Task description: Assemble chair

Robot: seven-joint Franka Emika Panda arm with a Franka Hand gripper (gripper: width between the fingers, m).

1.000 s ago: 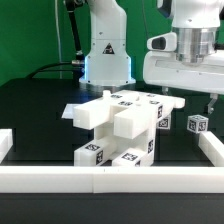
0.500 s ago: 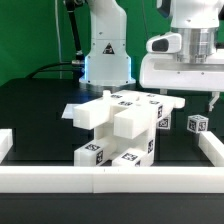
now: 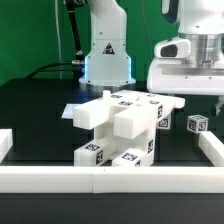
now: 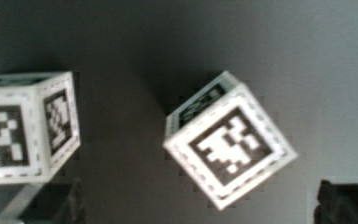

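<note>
Hovering hand (image 3: 212,100), fingers spread and empty, over black-and-white-tagged chair block (image 3: 196,124)

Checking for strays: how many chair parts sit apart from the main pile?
2: a small tagged block at the exterior view's right of the pile and another partly hidden behind it; others may hide behind it.

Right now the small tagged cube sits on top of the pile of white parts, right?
Not on top: in the exterior view the small tagged cube stands on the black table beside the pile of white parts, on the exterior view's right.
</note>
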